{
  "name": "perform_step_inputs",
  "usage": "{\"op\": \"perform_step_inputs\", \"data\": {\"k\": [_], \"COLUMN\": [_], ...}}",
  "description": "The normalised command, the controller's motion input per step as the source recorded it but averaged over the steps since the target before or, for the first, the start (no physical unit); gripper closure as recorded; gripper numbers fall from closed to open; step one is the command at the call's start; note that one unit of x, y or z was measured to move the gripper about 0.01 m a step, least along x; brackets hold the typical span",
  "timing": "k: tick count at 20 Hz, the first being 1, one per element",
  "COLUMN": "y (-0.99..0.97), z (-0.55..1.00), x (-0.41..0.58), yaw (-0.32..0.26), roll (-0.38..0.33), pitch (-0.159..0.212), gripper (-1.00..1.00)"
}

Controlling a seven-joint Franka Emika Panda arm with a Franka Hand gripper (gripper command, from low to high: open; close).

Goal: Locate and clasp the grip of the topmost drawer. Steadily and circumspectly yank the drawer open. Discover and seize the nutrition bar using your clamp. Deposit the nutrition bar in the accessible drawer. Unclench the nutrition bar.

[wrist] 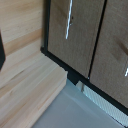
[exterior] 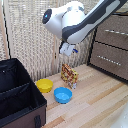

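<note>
Now, exterior view first, operator:
Arm: you see the bulky white arm (exterior: 75, 22) reaching in from the upper right of the exterior view, hanging over the wooden table top.
Clamp (exterior: 67, 49): above the nutrition bar, apart from it; you cannot tell whether its fingers are parted or closed.
Nutrition bar (exterior: 69, 76): standing upright on the table top, just beside the blue bowl (exterior: 63, 94).
Yellow bowl (exterior: 44, 85): near the blue one, toward the exterior view's left.
Black bin (exterior: 17, 95): lower left corner.
Dresser (exterior: 111, 45): exterior view's right; you see its drawer fronts flush, handles showing.

Wrist view:
Drawer fronts (wrist: 75, 35): brown panels with pale handles, shut.
Table top: wooden planks alongside.
Fingers: out of your sight.
</note>
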Motion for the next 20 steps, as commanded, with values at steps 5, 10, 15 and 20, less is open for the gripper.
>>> {"op": "perform_step_inputs", "data": {"k": [5, 10, 15, 20], "y": [-0.47, -0.57, -0.69, -0.8], "z": [0.14, 0.19, 0.22, 0.24], "x": [-0.039, -0.018, -0.007, 0.0], "yaw": [0.114, 0.087, 0.068, 0.048], "roll": [-0.16, -0.148, -0.134, -0.093], "pitch": [-0.149, -0.11, -0.067, -0.006], "gripper": [-1.0, -1.0, -1.0, -1.0]}}
